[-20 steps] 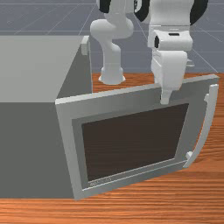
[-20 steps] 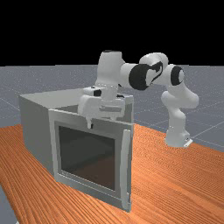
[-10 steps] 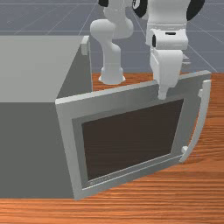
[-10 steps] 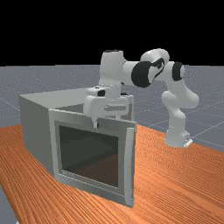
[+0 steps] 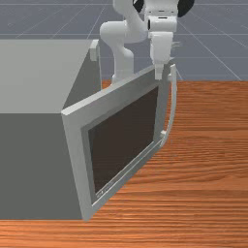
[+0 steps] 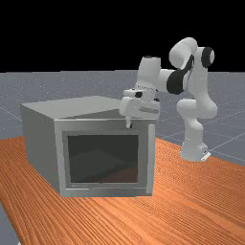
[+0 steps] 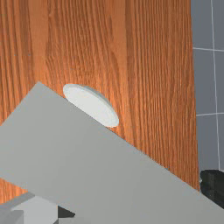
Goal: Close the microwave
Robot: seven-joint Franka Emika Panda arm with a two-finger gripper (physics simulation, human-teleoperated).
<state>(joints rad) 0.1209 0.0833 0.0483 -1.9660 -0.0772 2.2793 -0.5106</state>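
2 fingers [image 6: 128, 123] of 1 gripper [image 5: 164, 69] stand apart at the top of 1 open microwave door [image 5: 123, 140] bearing 1 handle [image 5: 173, 106].

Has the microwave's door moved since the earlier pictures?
Yes. In the front view, the door has swung closer to the unmoved microwave body, its handle shifting toward the front view's left.

Ok so the microwave door [image 7: 87, 162] is cutting across above the wood table [image 7: 153, 52], pale handle [image 7: 92, 106] curving out from one long edge. Grey floor [image 7: 210, 83] is peeking past the tabletop, and some dark thing [image 7: 213, 188], can't tell what, is sitting right by the door.
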